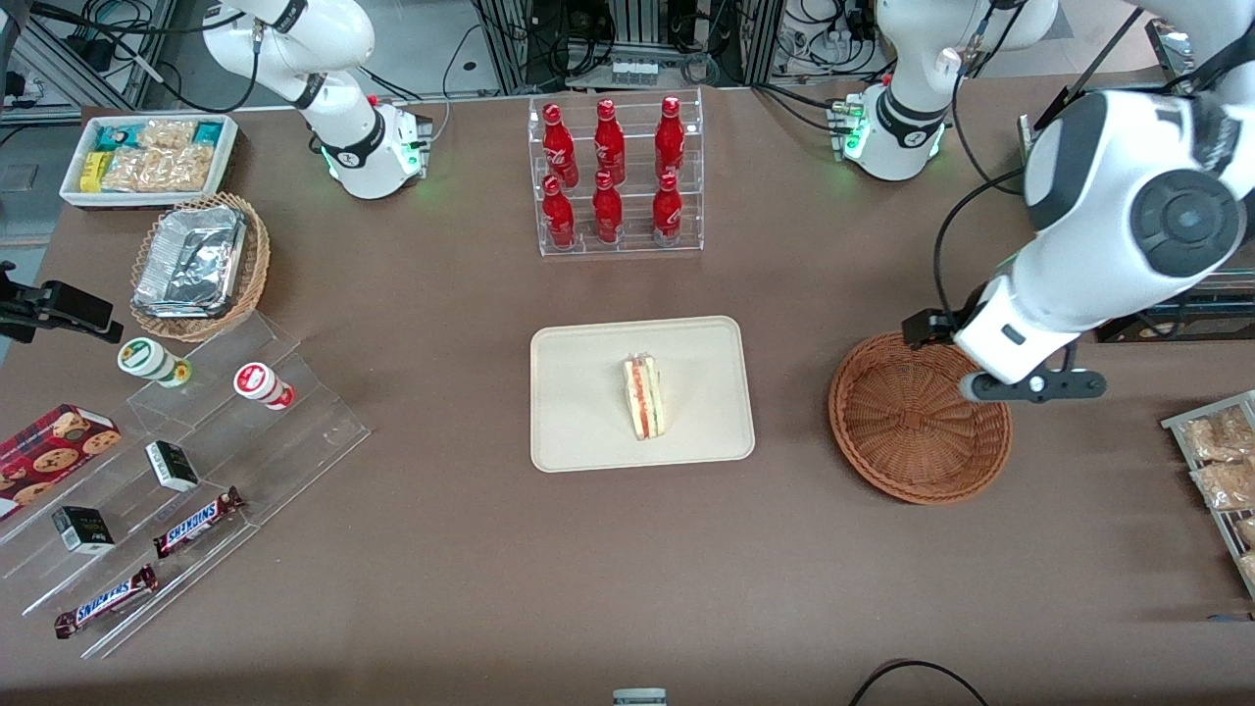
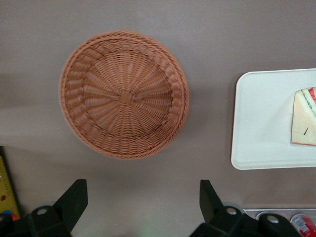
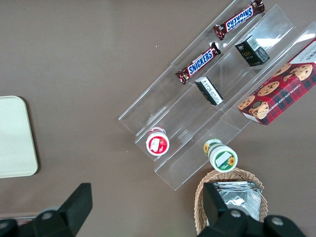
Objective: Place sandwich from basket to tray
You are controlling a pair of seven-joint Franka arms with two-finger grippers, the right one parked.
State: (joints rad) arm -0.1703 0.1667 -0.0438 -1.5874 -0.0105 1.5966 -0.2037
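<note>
Front view: gripper (image 2: 140,202) open above basket (image 1: 919,417); sandwich (image 1: 644,396) on tray (image 1: 588,392).

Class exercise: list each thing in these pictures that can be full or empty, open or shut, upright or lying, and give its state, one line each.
basket: empty, upright on the table.
sandwich: lying on the tray, unwrapped.
tray: flat on the table, holding only the sandwich.
gripper: open, holding nothing, above the table beside the basket.
red bottles: standing upright in their clear rack, caps on.
</note>
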